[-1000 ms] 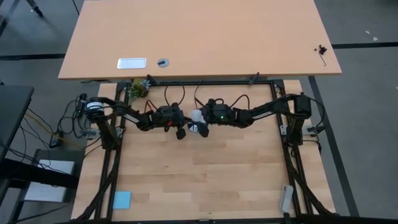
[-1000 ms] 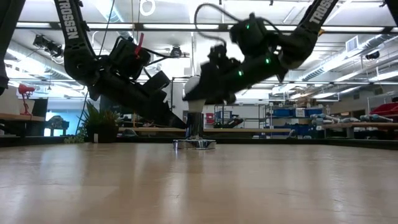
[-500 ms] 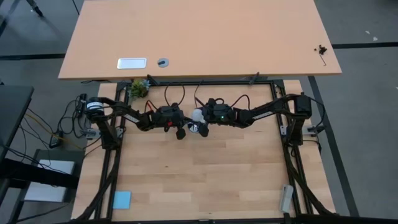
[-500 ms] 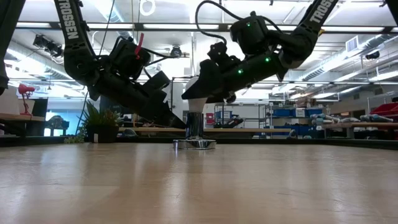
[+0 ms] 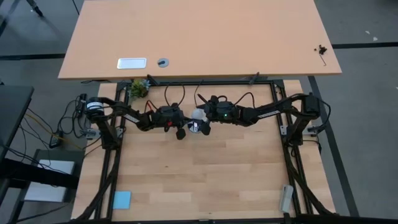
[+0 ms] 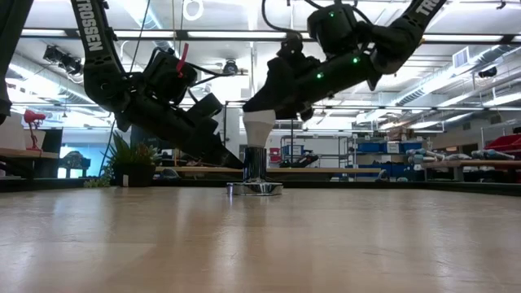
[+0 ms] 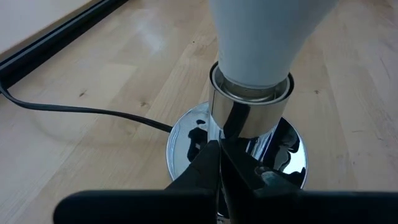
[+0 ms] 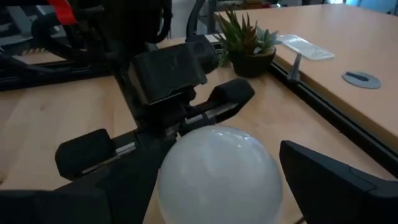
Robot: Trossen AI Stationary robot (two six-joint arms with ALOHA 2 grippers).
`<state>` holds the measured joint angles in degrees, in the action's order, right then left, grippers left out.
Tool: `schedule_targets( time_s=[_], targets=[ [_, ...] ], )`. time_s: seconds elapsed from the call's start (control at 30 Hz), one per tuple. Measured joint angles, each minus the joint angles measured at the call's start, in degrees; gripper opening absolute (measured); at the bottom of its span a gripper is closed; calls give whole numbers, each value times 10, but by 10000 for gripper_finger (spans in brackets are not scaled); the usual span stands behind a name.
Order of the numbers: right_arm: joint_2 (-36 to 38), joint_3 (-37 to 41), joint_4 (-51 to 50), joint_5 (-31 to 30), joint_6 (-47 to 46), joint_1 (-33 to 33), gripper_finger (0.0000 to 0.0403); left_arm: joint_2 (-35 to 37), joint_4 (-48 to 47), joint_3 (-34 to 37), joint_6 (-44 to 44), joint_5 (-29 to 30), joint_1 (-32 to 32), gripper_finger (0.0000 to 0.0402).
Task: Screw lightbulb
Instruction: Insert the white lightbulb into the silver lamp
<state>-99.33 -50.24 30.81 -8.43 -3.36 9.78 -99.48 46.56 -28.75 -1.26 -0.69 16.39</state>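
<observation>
Lightbulb upright in socket, left hand beside, right hand seemingly around bulb

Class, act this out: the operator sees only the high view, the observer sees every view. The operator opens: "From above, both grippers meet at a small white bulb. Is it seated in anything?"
Observer: Yes. In the low view the white frosted pear-shaped lightbulb stands upright, its neck inside the chrome socket collar on a round mirrored base.
Operator: What is the left gripper doing?
Observer: Its wrist view shows the left gripper shut, tips at the collar's foot.
Operator: And the right gripper?
Observer: Its wrist view shows the right gripper open, fingers flanking the bulb's dome. I cannot tell whether they touch it.
</observation>
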Motion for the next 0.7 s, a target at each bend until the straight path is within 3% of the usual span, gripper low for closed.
schedule_targets(
  time_s=[0.2, 0.47, 0.7],
  targets=[
    [33, -31, -95, -5, 4, 0, 336, 0, 0, 0, 0, 0, 0, 19],
    [44, -147, -303, -4, 34, -7, 336, -40, 12, 0, 5, -10, -1, 19],
    [44, -268, -518, 54, 16, -2, 336, -84, 84, 0, 19, -10, -19, 19]
  ],
)
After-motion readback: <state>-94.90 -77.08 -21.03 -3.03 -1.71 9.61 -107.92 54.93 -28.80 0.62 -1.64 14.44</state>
